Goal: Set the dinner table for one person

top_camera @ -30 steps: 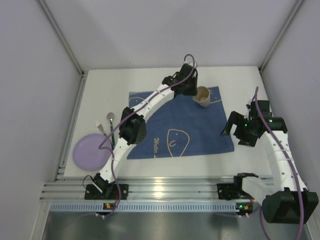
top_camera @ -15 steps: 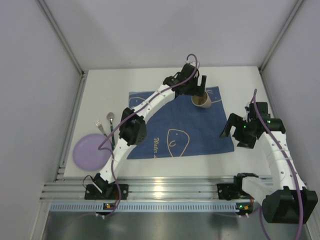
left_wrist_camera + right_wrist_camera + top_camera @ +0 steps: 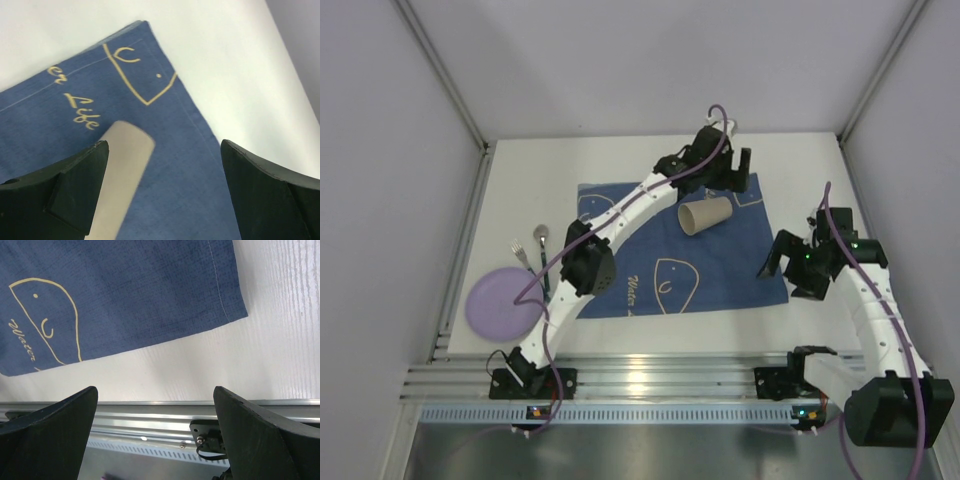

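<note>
A tan paper cup (image 3: 705, 215) lies on its side on the dark blue placemat (image 3: 720, 265), its mouth toward the left. Above the placemat's far right corner my left gripper (image 3: 732, 178) hangs open, just behind the cup and apart from it. In the left wrist view the cup (image 3: 122, 170) lies beside the left finger, with bare placemat (image 3: 175, 165) between the open jaws of that gripper (image 3: 165, 190). My right gripper (image 3: 788, 270) stands open and empty by the placemat's right edge, over the white dinner table (image 3: 800, 315); in its own view the gripper (image 3: 155, 430) frames the table (image 3: 200, 365).
A purple plate (image 3: 500, 303) sits at the table's near left. A fork (image 3: 523, 254) and a spoon (image 3: 542, 255) lie just beyond it, left of the placemat. A metal rail (image 3: 150, 412) runs along the near edge. White walls close in three sides.
My left gripper has opened, let go of the cup and moved back and right. The cup, upright before, has tipped onto its side. The right arm has barely shifted.
</note>
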You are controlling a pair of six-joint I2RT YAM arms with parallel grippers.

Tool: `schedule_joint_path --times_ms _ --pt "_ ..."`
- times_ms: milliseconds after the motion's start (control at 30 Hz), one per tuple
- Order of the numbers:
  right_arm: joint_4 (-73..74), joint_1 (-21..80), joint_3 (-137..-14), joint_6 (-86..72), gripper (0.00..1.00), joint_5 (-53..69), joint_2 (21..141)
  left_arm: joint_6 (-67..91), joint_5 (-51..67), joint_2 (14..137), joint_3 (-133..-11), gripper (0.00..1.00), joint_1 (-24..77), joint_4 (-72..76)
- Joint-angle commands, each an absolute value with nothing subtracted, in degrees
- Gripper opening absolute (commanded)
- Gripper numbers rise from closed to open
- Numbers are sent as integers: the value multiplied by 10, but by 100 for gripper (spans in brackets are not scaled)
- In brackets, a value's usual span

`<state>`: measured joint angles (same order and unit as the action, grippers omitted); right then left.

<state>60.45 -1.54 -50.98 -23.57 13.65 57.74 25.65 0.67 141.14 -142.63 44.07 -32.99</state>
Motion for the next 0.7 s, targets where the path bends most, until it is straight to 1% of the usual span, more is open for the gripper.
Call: schedule_joint_path --times_ms 0,33,100,167,267,300,333,367,400,433,467,500,533,567,600,633,667 --pt "594 -8 -510 -233 100 142 563 265 24 1417 -1454 99 462 -287" --pt "598 -8 -512 -230 100 142 562 269 20 1414 -1455 99 461 -293" --pt "590 -4 -536 -218 100 177 553 267 -33 1400 -1455 99 461 -308" --pt "564 37 -575 -231 100 206 548 251 -99 1349 -1429 99 458 -313" --pt "533 103 -641 -260 100 173 565 264 -157 1233 -1321 99 427 -293" --pt "533 145 -660 -262 100 157 579 290 -166 1203 -1288 99 416 -287" --pt "534 169 -700 -261 100 118 617 302 -177 1175 -1218 99 404 -280" --pt "537 195 -722 -261 100 90 637 313 -188 1113 -1185 99 384 -280" --pt "540 250 -744 -258 100 62 659 326 -225 1087 -1153 99 376 -281" --pt "549 279 -798 -258 100 -19 706 330 -242 1056 -1090 99 369 -282" --pt "563 308 -829 -257 100 -69 734 334 -264 1004 -1059 99 353 -282" --pt "600 361 -864 -258 99 -125 763 345 -293 976 -1026 99 343 -282" --pt "616 379 -916 -260 100 -231 819 351 -303 950 -966 99 331 -280" --pt "610 388 -915 -259 100 -257 834 358 -307 927 -935 99 301 -281" --pt "547 370 -893 -271 100 -255 842 372 -303 878 -881 99 285 -285" --pt "527 342 -844 -287 100 -153 858 378 -298 858 -857 99 268 -291" --pt "492 314 -815 -253 100 -58 864 383 -291 833 -834 99 232 -295"
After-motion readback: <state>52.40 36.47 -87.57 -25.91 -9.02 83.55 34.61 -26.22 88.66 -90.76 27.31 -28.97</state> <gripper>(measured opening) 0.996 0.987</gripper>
